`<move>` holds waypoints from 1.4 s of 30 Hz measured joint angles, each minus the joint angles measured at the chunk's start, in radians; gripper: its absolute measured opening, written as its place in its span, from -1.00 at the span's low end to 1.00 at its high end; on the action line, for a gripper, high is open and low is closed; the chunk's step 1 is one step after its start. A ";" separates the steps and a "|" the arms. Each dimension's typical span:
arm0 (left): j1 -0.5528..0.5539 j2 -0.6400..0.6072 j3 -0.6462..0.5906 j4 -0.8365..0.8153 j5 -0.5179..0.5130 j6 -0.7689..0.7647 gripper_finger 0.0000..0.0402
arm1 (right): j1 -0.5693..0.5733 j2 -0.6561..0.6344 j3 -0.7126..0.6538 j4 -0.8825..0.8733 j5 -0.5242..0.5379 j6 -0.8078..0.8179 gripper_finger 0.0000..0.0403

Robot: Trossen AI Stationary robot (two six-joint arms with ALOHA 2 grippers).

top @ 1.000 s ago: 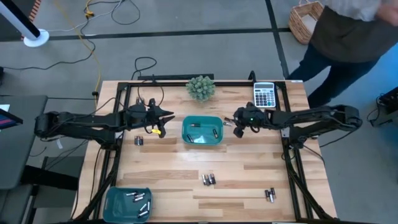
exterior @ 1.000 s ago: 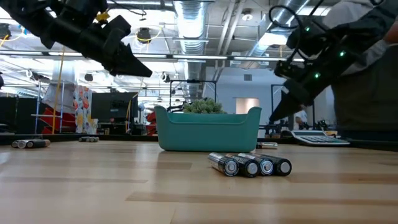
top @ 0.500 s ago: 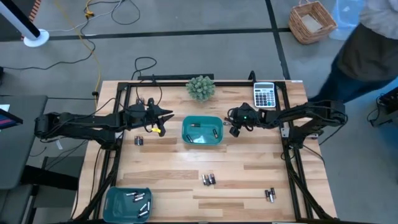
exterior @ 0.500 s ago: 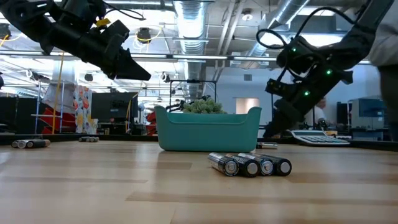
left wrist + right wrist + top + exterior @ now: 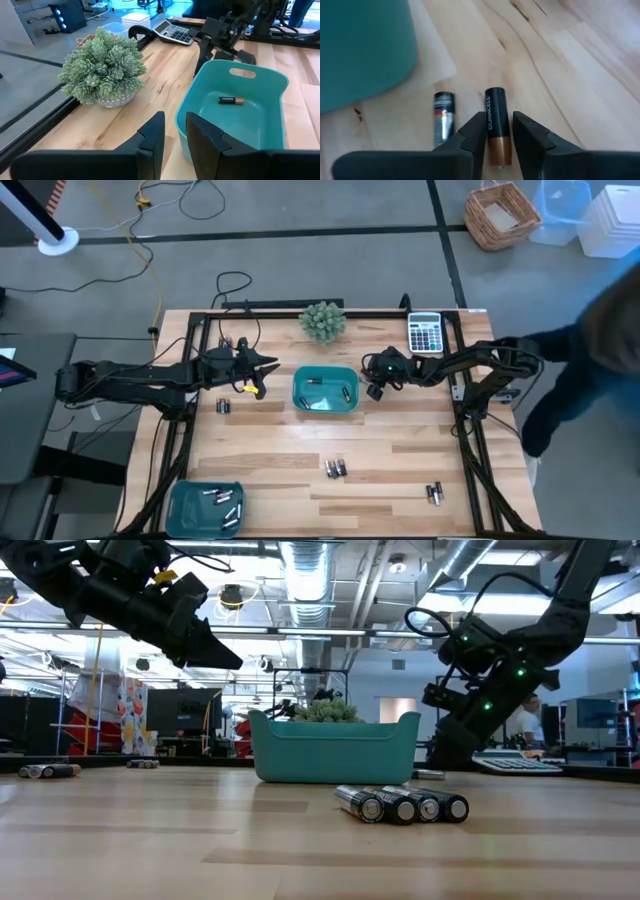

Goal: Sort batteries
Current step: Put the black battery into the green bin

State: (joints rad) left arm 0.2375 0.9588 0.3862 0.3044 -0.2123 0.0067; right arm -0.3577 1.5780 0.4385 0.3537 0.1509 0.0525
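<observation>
1. Counter point(image 5: 300, 450): batteries lie scattered; a teal tray point(image 5: 325, 390) sits at centre.
2. Right pincer point(image 5: 492, 135), at the tray's 3 o'clock, is parted slightly, straddling a black-and-copper battery point(image 5: 496, 120), not yet clamped.
3. Left pincer point(image 5: 172, 131), at the tray's 9 o'clock, hovers released, holding nothing.
4. The battery looks light, rigid, smooth and prone to rolling; grip mid-barrel.

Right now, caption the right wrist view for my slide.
Right gripper open, straddling a black-and-copper battery on the table, a second battery alongside, beside the teal tray.
</observation>
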 joint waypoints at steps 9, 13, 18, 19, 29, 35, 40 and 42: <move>0.000 0.000 0.000 0.000 0.000 -0.001 -0.64 | -0.004 0.003 0.002 0.006 0.001 0.000 -0.79; 0.000 0.000 0.000 0.000 0.000 -0.002 -0.64 | -0.004 0.005 0.002 0.005 0.004 0.004 -0.82; 0.000 0.000 0.000 0.001 0.000 -0.003 -0.64 | -0.004 -0.002 0.001 0.010 0.004 0.009 -0.83; 0.000 0.000 0.000 0.001 0.000 -0.003 -0.64 | -0.004 -0.007 0.000 0.012 0.004 0.010 -0.83; 0.000 0.000 0.001 0.001 0.000 -0.003 -0.64 | -0.003 -0.155 -0.003 -0.004 0.008 0.011 -0.83; 0.000 0.000 0.001 0.001 0.000 -0.003 -0.64 | 0.016 -0.298 -0.002 -0.013 -0.003 0.007 -0.83; 0.000 0.000 0.001 0.005 -0.001 -0.003 -0.64 | 0.070 -0.399 -0.002 0.000 -0.079 0.009 -0.83; 0.000 0.000 0.001 0.009 -0.001 -0.003 -0.64 | 0.109 -0.416 -0.002 0.021 -0.090 0.016 -0.83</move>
State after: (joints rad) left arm 0.2375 0.9588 0.3874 0.3138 -0.2135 0.0036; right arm -0.2482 1.1619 0.4366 0.3743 0.0613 0.0685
